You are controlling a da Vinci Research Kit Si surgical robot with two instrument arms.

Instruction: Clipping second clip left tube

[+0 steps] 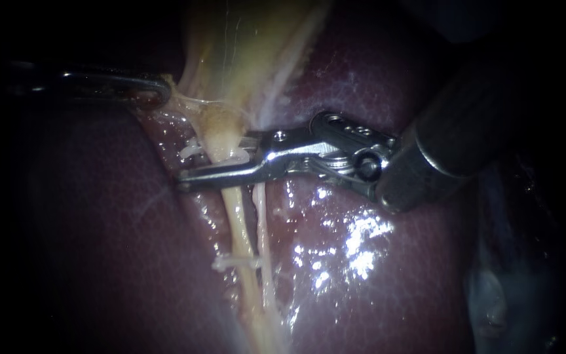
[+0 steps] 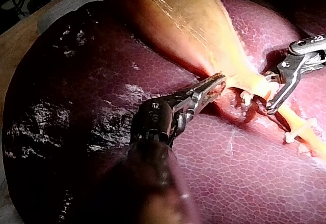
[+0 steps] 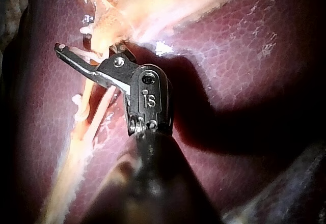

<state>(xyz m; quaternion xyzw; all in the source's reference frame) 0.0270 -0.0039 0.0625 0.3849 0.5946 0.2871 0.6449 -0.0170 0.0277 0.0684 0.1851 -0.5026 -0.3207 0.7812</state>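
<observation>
Steel right instrument [image 1: 216, 159], jaws apart astride yellow left tube [image 1: 235, 216]

Lettering: a single small stamped mark on the metal joint plate [image 3: 148, 89] of the right instrument [image 3: 89, 51], just behind its jaws, seen in the right wrist view and, smaller, in the left wrist view; the mark is not transcribed; no legible label, brand, number or sign stands on the liver [image 3: 229, 56] or the gallbladder [image 2: 168, 15] in any view.
</observation>
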